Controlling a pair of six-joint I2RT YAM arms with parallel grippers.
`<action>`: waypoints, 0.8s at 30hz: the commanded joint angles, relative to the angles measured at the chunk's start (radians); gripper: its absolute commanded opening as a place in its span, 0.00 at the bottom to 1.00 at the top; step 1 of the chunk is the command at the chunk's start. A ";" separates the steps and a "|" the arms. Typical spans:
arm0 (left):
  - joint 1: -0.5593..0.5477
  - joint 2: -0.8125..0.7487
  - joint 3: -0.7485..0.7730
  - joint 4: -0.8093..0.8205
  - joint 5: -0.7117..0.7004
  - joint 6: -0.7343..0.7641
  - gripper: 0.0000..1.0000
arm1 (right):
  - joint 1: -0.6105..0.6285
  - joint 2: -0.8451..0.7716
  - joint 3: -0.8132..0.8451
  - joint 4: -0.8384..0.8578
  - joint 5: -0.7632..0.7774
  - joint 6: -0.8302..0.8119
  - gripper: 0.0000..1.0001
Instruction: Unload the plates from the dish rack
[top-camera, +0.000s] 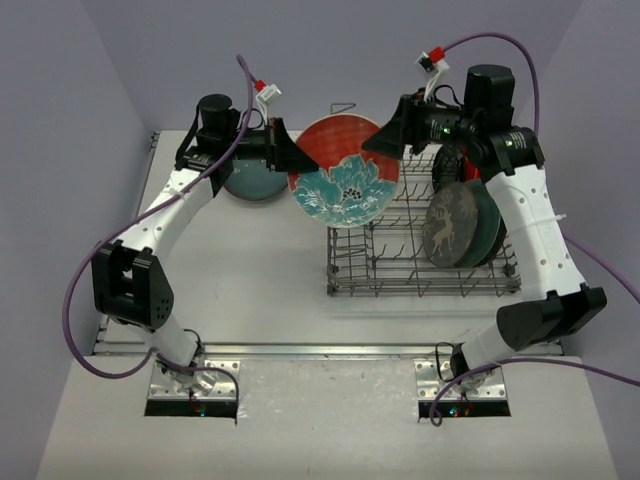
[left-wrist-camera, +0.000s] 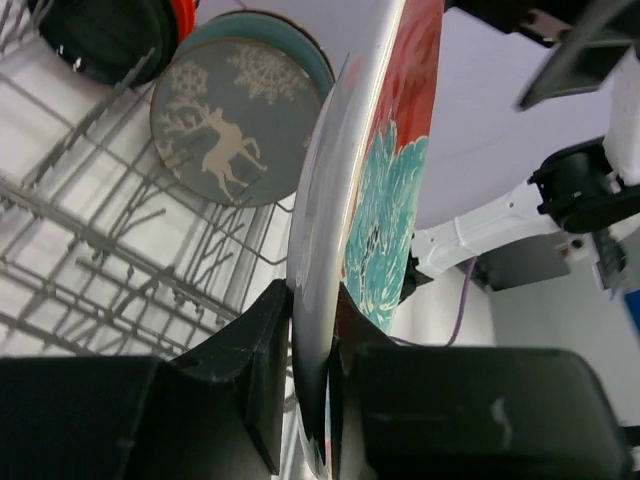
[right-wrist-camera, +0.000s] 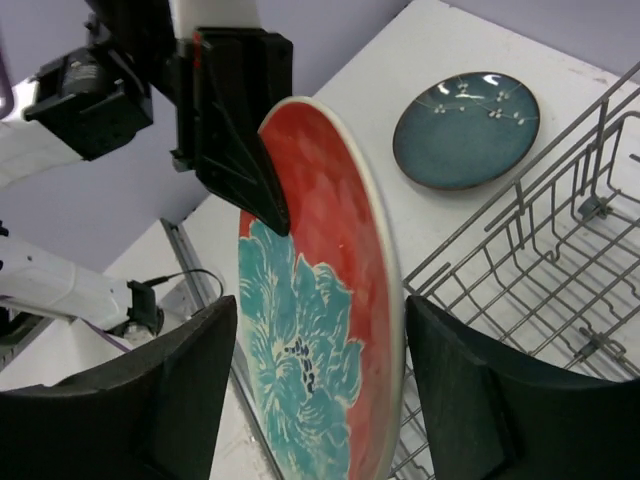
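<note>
Plate (top-camera: 345, 185) between left gripper (left-wrist-camera: 312, 312) jaws (right gripper (right-wrist-camera: 320, 315) astride)

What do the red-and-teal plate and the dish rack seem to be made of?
The red-and-teal plate is likely glazed ceramic: glossy face, pale rim, painted flower. The dish rack is apparently metal wire, grey with a dull sheen: thin straight rods, though a coating cannot be ruled out.

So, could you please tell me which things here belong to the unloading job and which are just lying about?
Job: dish rack; red-and-teal plate, clamped by the left gripper; reindeer plate and black plate in the rack; teal plate on the table.
Not the job: purple cables.
</note>
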 joint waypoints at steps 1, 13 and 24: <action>0.140 -0.005 -0.030 0.313 0.031 -0.299 0.00 | -0.019 -0.039 0.024 0.067 0.068 0.036 0.86; 0.449 0.236 0.241 0.010 -0.124 -0.115 0.00 | -0.278 -0.004 0.025 -0.039 0.118 0.097 0.99; 0.457 0.479 0.371 -0.109 -0.216 0.007 0.00 | -0.359 -0.002 0.022 -0.195 0.177 0.002 0.99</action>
